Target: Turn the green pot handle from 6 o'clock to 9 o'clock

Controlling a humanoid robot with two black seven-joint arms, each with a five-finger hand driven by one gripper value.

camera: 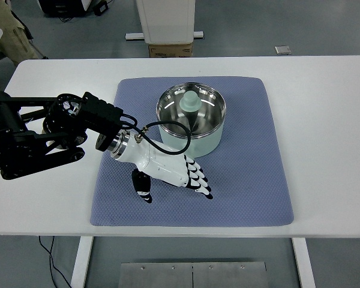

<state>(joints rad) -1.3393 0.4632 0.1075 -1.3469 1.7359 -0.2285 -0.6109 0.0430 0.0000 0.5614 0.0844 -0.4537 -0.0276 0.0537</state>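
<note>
One left hand [171,170], fingers spread and holding nothing, hovers over the blue mat [252,186] just front-left of the green pot [190,119], with bare mat open toward the front edge.

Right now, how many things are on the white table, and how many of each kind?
Pots: 1, the green pot with a shiny inside
Mats: 1, the blue mat under the pot
Robot hands: 1, the left hand, open above the mat
Total: 3
</note>
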